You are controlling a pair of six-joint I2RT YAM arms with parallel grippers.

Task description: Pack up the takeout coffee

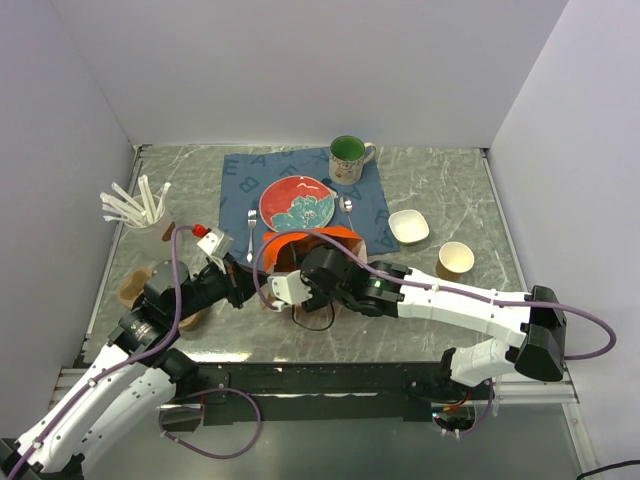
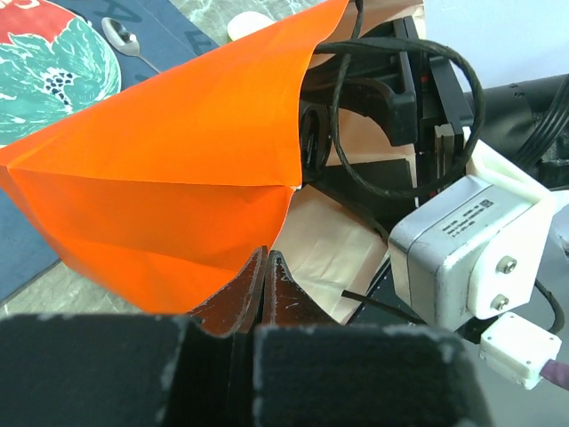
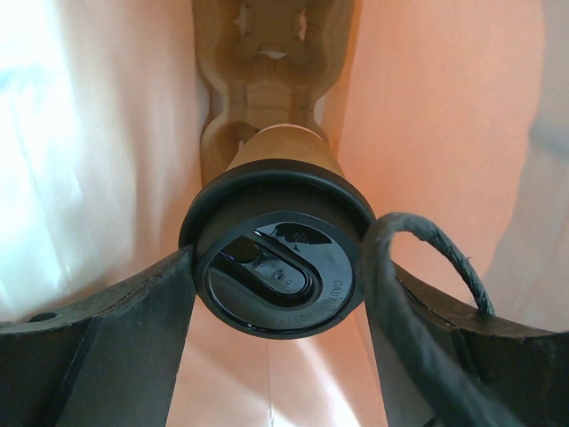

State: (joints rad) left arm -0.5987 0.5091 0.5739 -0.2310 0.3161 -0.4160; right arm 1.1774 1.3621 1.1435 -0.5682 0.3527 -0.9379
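The takeout coffee (image 3: 280, 267), a brown paper cup with a black lid, is inside the orange paper bag (image 1: 300, 243). It is gripped at the lid between the fingers of my right gripper (image 3: 280, 289), which reaches into the bag's mouth (image 1: 312, 268). The cup's base rests against a brown pulp cup carrier (image 3: 267, 53) deep in the bag. My left gripper (image 2: 267, 260) is shut on the bag's rim where the orange outside (image 2: 178, 178) meets the pale inside. The cup is hidden in the top view.
Behind the bag, a blue cloth (image 1: 240, 190) holds a red plate (image 1: 298, 203), fork (image 1: 251, 225), spoon (image 1: 347, 205) and green mug (image 1: 348, 155). A white bowl (image 1: 408, 226) and lidless tan cup (image 1: 455, 260) sit right. A cutlery cup (image 1: 150, 212) stands left. The bag's black cord handle (image 3: 427, 258) crosses my right finger.
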